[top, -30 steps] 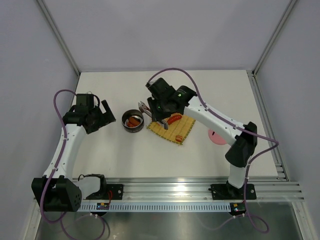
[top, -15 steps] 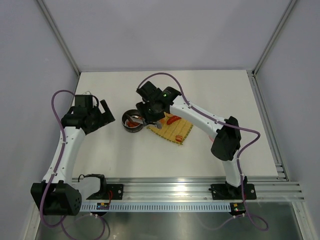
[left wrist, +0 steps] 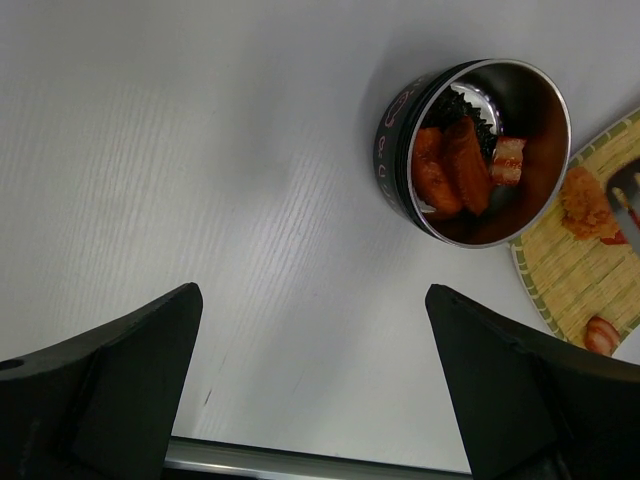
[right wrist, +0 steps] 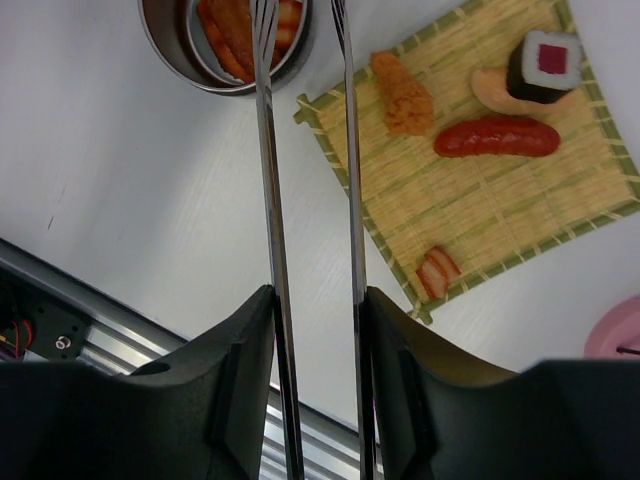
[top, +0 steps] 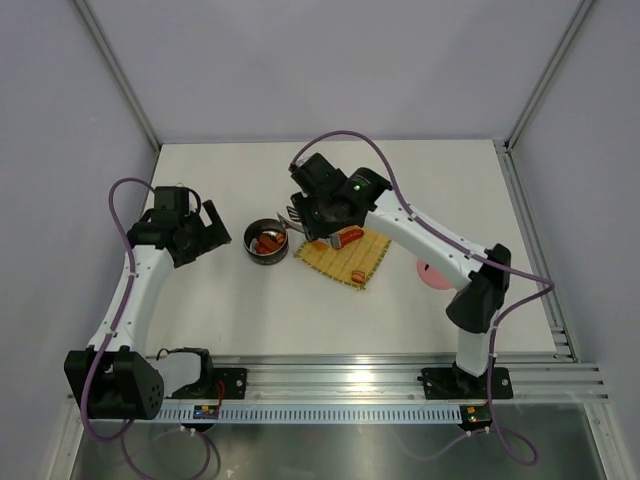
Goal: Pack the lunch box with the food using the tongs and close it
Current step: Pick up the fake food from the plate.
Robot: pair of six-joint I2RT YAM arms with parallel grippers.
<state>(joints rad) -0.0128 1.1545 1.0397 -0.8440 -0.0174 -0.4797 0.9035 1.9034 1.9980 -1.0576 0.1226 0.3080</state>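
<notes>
The lunch box (top: 266,243) is a small round metal tin standing left of the mat, with sausages (left wrist: 447,170), a striped piece (left wrist: 507,160) and a dark piece (left wrist: 466,106) inside. My right gripper (right wrist: 316,300) is shut on the tongs (right wrist: 268,150). Their two thin arms run up and out of the wrist view over the lunch box (right wrist: 228,52), with nothing showing between them. On the mat lie an orange chunk (right wrist: 403,95), a red sausage (right wrist: 497,137), a sushi roll (right wrist: 545,63) and a striped piece (right wrist: 438,270). My left gripper (left wrist: 315,380) hangs open left of the tin.
The square bamboo mat (top: 343,258) lies mid-table, partly under the right arm. The pink lid (top: 432,272) rests flat to the right of the mat, half hidden by the right arm. A metal rail (top: 380,380) runs along the near edge.
The right gripper with the tongs swung left over the lunch box, then came back a little to the right. The left arm has stayed still.
</notes>
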